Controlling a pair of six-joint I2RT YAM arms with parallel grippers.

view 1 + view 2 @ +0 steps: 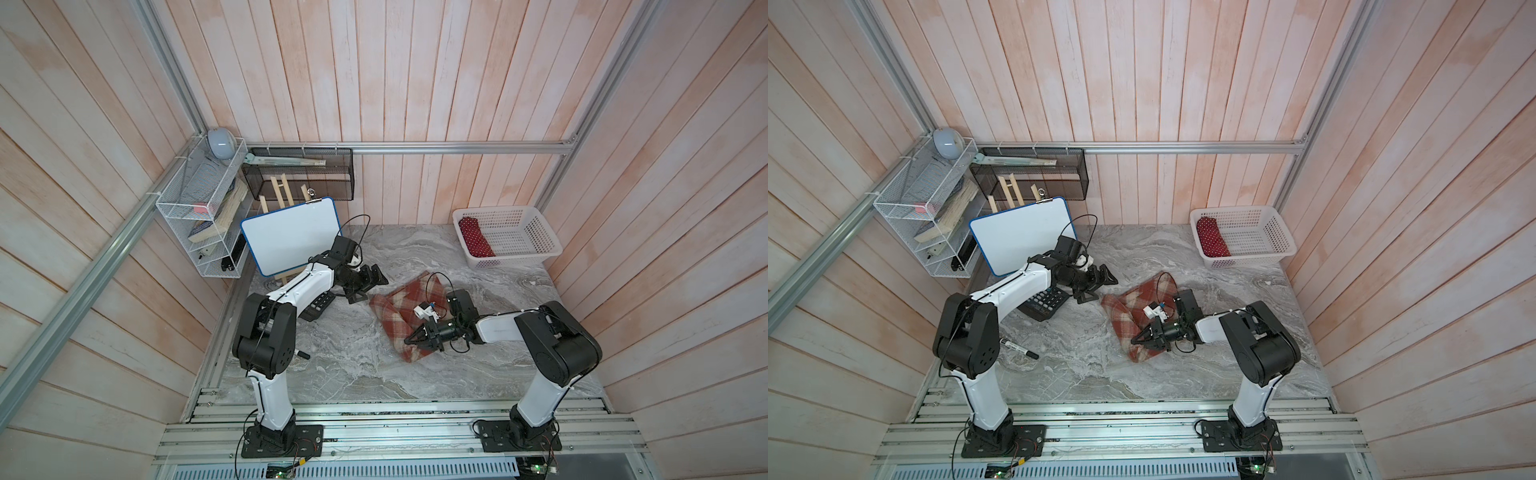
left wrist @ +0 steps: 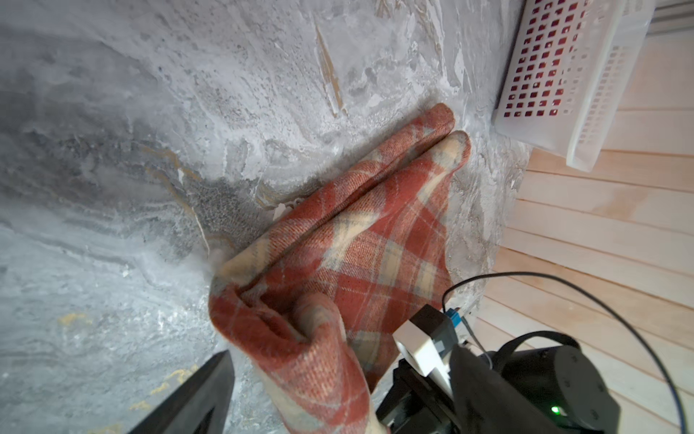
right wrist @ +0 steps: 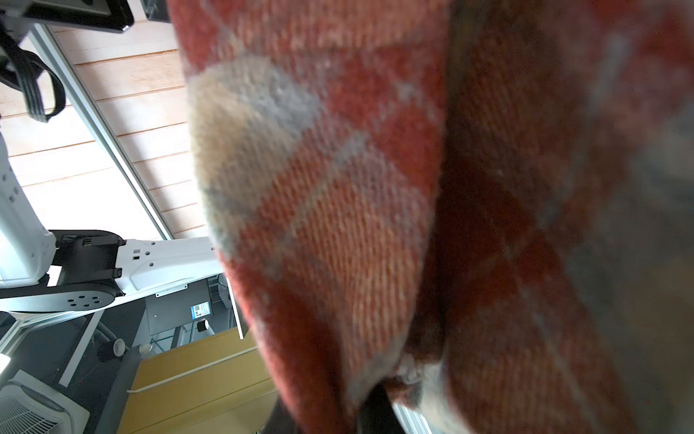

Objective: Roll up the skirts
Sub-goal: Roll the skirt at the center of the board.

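The plaid skirt (image 1: 395, 320) lies about mid-table, partly rolled, with the thick rolled edge on the side facing the left arm. The right gripper (image 1: 409, 340) is down on the cloth at its near end, jaws pinched together on a raised fold of the skirt; the right wrist view is filled with blurry plaid. The left gripper (image 1: 371, 286) hangs at the skirt's far-left corner, jaws spread wide with the cloth between them. One of its fingers (image 2: 195, 398) shows over bare table (image 1: 332, 361). A black calculator (image 1: 1045, 304) sits under the left arm and a marker (image 1: 1019, 348) lies nearer its base. In the far right corner a white basket (image 1: 513, 262) holds a red dotted roll of cloth (image 1: 476, 237), well apart from the skirt
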